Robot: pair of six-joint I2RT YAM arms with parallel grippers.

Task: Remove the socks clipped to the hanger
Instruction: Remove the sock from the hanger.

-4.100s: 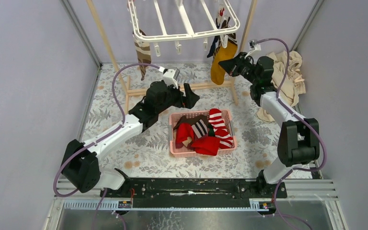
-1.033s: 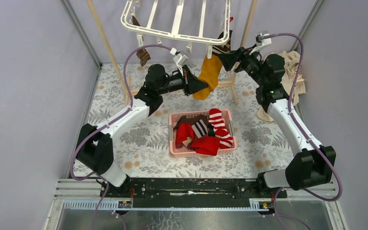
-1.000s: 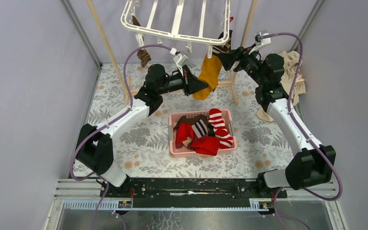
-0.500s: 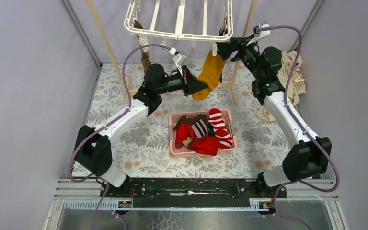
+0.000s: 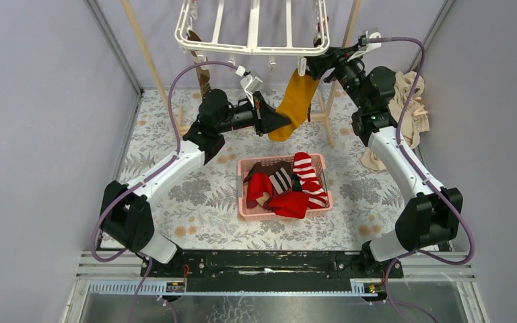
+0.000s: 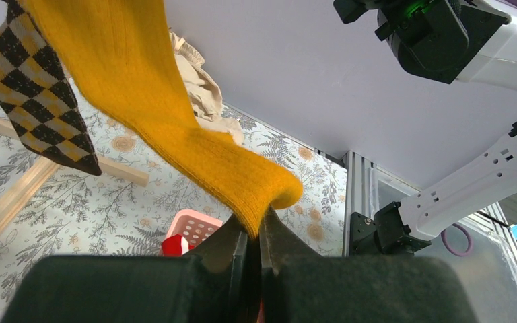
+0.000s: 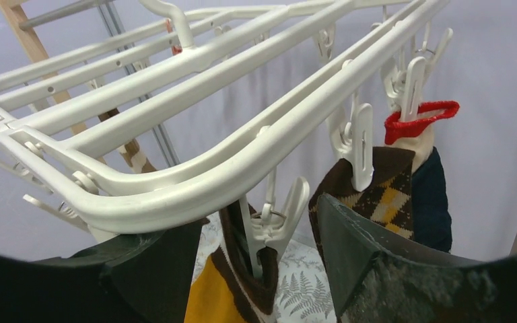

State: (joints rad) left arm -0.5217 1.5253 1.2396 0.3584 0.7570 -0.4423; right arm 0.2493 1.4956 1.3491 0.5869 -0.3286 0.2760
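Under the near right corner of the hanger [image 5: 249, 48], the left gripper [image 6: 249, 232] is pinching the toe of a mustard sock [image 5: 296, 104] while the right gripper [image 7: 262, 262], fingers open, is straddling the clip [image 7: 269, 222] biting its cuff; several socks [image 5: 289, 204] are lying in the pink basket [image 5: 241, 188], and at least three more are dangling clipped, leaving the job apparently about half done
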